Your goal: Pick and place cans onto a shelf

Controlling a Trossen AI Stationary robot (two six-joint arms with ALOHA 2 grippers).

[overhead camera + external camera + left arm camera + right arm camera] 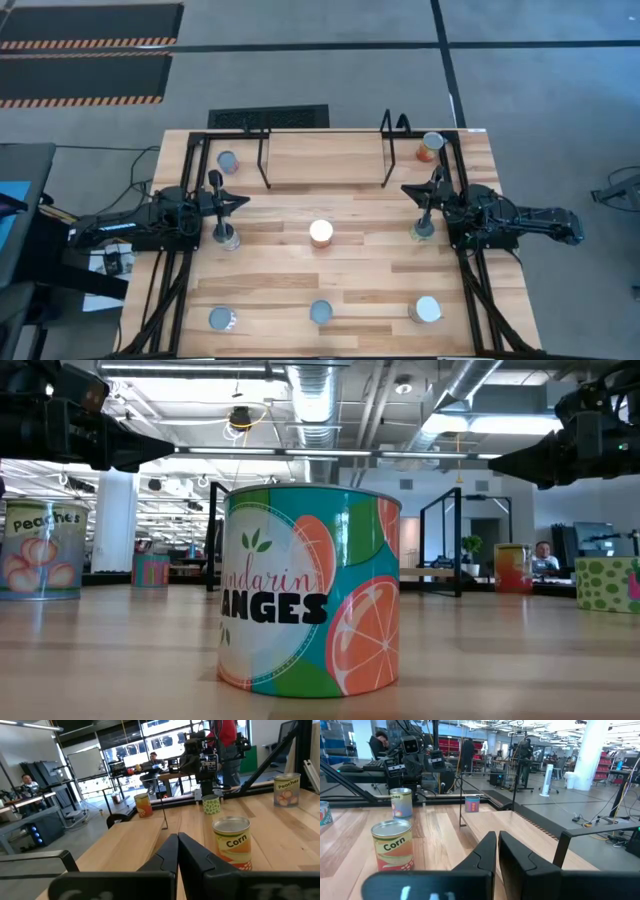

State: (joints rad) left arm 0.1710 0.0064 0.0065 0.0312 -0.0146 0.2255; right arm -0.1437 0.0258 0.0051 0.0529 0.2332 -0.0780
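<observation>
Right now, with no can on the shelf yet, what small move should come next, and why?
Probably the left end effector should open and shift sideways onto the corn can. Its fingers look shut and empty, the can stands just beside them on the table, and the shelf carries no cans. The right end effector also looks shut and empty at its own side of the table.

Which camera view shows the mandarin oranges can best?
The low view: the mandarin oranges can fills the centre and its label is readable. The high view shows only its round lid near the middle of the table's front edge. The wrist views do not clearly show it.
</observation>
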